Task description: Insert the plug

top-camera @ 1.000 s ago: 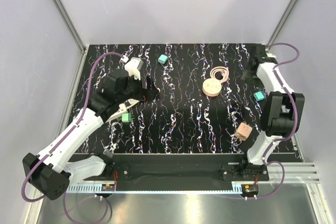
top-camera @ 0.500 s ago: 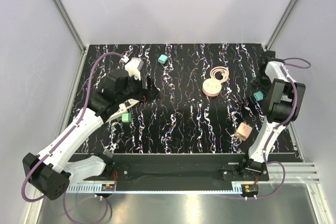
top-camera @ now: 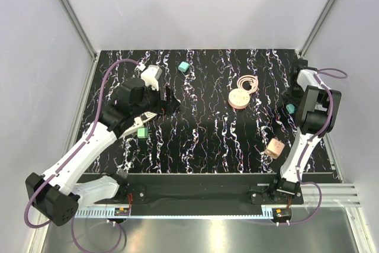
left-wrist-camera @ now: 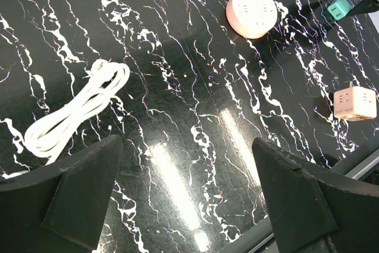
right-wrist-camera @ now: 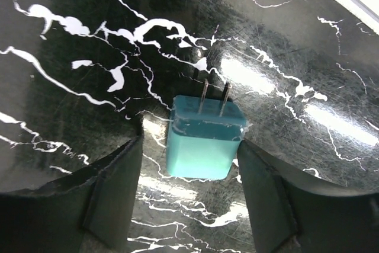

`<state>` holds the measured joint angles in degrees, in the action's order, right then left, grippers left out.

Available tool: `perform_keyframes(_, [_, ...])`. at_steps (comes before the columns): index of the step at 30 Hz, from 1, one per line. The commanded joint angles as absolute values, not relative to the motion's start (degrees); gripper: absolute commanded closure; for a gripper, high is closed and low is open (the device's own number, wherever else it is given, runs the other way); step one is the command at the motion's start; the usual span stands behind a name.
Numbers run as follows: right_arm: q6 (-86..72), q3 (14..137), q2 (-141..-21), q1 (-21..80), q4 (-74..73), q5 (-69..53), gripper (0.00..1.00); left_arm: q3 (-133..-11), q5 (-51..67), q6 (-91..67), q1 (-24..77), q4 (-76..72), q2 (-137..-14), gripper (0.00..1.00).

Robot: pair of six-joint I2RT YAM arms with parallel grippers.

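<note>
Right arm (top-camera: 317,114): the dark elbow block lifts away from the pink cube (top-camera: 274,147) and swings farther back along the right edge of the table (top-camera: 201,146).
Right gripper (right-wrist-camera: 190,170): drops from farther back onto the plug (right-wrist-camera: 204,137); its fingers now flank it, jaws apart.
Plug, top view: fully exposed a second ago, now partly covered.
Purple cable (top-camera: 333,73): loop sinks lower.

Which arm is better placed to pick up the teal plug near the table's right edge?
Right. The right gripper straddles the teal plug, a finger on each side, jaws open. The left gripper hangs open across the table, far away.
</note>
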<state>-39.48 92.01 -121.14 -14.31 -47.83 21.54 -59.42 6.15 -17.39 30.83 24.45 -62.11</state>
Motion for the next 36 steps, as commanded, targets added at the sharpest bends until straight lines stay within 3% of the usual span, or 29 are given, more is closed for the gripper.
perform_keyframes(1, [-38.8, 91.9, -121.8, -14.6, -46.7, 22.9, 0.37, -60.7, 7.1, -17.1, 30.7, 23.0, -61.0, 0.03])
perform_keyframes(4, [-34.4, 91.0, -120.7, -14.6, -44.1, 21.7, 0.59, -60.7, 6.9, -17.2, 30.7, 23.1, -61.1, 0.04])
perform_keyframes(8, [-27.3, 89.2, -116.8, -13.9, -41.7, 17.4, 0.78, -60.8, 7.2, -17.9, 30.7, 23.1, -61.3, 0.05])
perform_keyframes(12, [-19.3, 87.9, -109.7, -7.8, -42.5, 18.6, 0.89, -61.5, 11.1, -19.9, 29.7, 22.9, -62.8, 0.07])
perform_keyframes(18, [-9.5, 83.9, -95.8, 5.6, -38.1, 16.3, 0.95, -66.2, 24.0, -26.4, 24.6, 23.0, -67.3, 0.12])
perform_keyframes(24, [4.4, 69.9, -78.5, 20.2, -22.1, -5.6, 0.95, -72.9, 33.6, -29.5, 19.3, 24.3, -71.0, 0.14])
perform_keyframes(27, [9.4, 62.5, -71.3, 26.1, -14.9, -8.5, 1.0, -75.0, 39.7, -31.2, 18.5, 24.4, -73.6, 0.19])
perform_keyframes(32, [13.0, 55.4, -64.6, 33.3, -8.8, -13.9, 1.0, -75.2, 47.2, -31.5, 19.9, 24.3, -77.0, 0.26])
perform_keyframes(36, [12.6, 55.9, -63.5, 35.4, -9.3, -14.0, 1.0, -75.0, 49.0, -31.6, 22.5, 24.3, -78.7, 0.23])
